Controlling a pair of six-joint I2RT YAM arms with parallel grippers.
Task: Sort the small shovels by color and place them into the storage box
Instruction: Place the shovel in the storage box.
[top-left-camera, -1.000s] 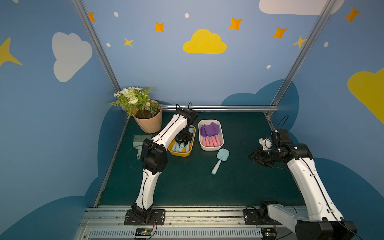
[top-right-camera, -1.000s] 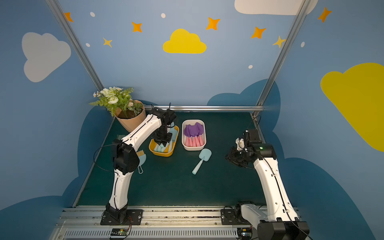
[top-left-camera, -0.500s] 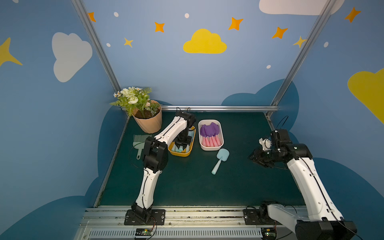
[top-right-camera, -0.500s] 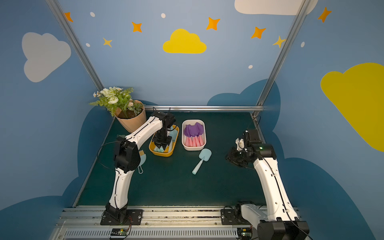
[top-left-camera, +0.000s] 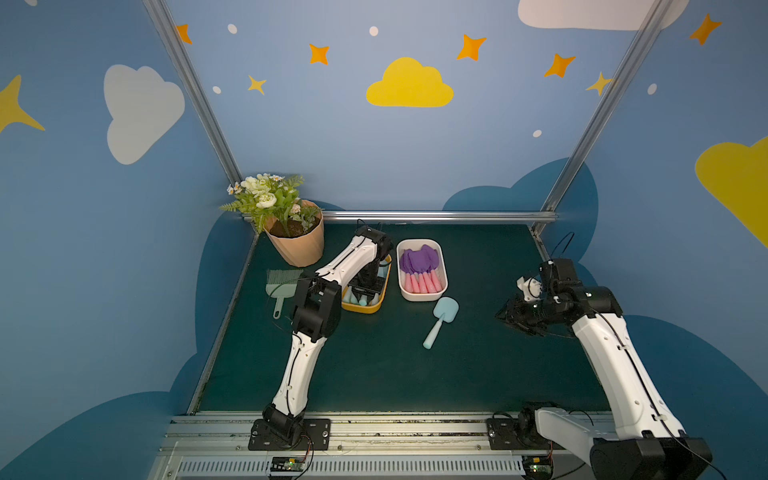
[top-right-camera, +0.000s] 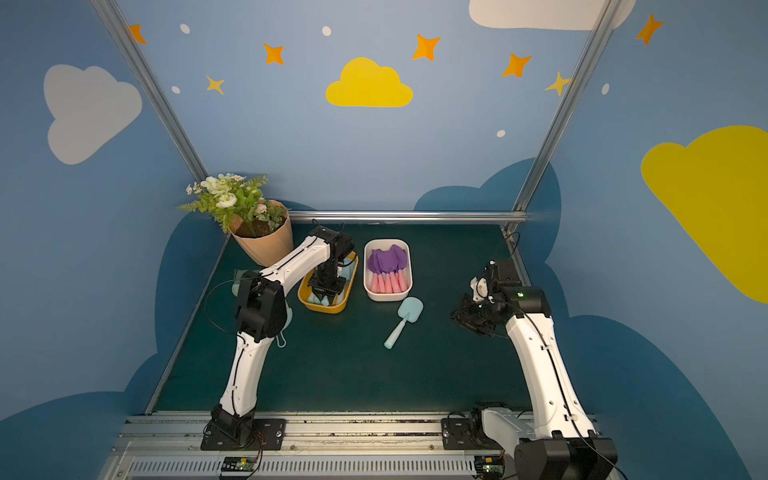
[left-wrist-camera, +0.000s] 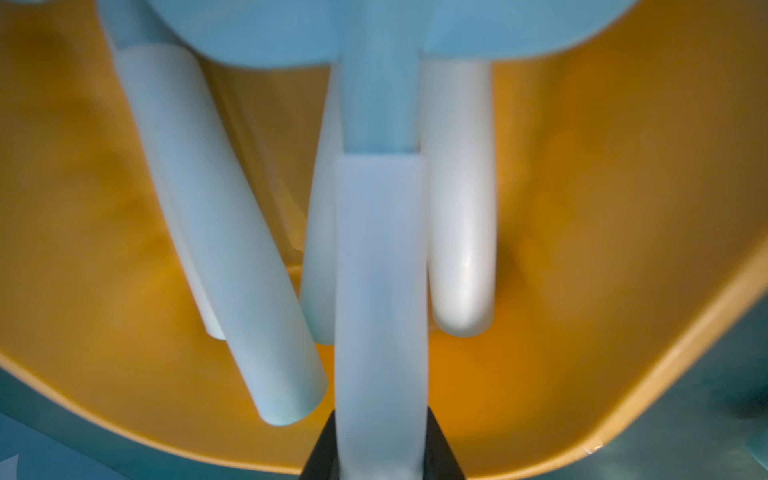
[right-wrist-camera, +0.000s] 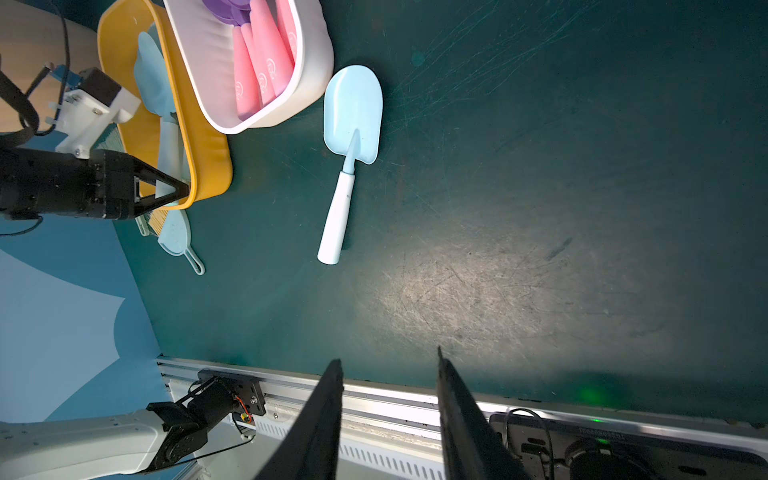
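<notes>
The left hand (left-wrist-camera: 380, 432) is down inside the yellow tub (left-wrist-camera: 615, 386), with its jaws closed on the mint handle of a pale blue shovel (left-wrist-camera: 380, 257). The tub stands toward the back edge of the desk (top-left-camera: 415, 374), left of centre. The white tub (top-left-camera: 420, 296) holding the purple shovels (top-left-camera: 417, 262) is just beside it. The right hand (right-wrist-camera: 388, 357) hovers near the desk's right edge, jaws part-way open and empty.

Hazards from this position:

1. If you lift before the jaws part, the held shovel leaves the tub with the hand. Its handle lies over the handles of other blue shovels (left-wrist-camera: 232, 232), so dragging it may rake them toward the rim.
2. The jaw tips sit close to the tub's near wall. A sideways withdrawal may catch the rim and push the tub against the white tub.
3. The loose blue shovel (top-left-camera: 441, 318) lies on the desk just beside the white tub's front corner. A low approach may knock that tub, and a grip on the smooth, tapered handle may slip.
</notes>
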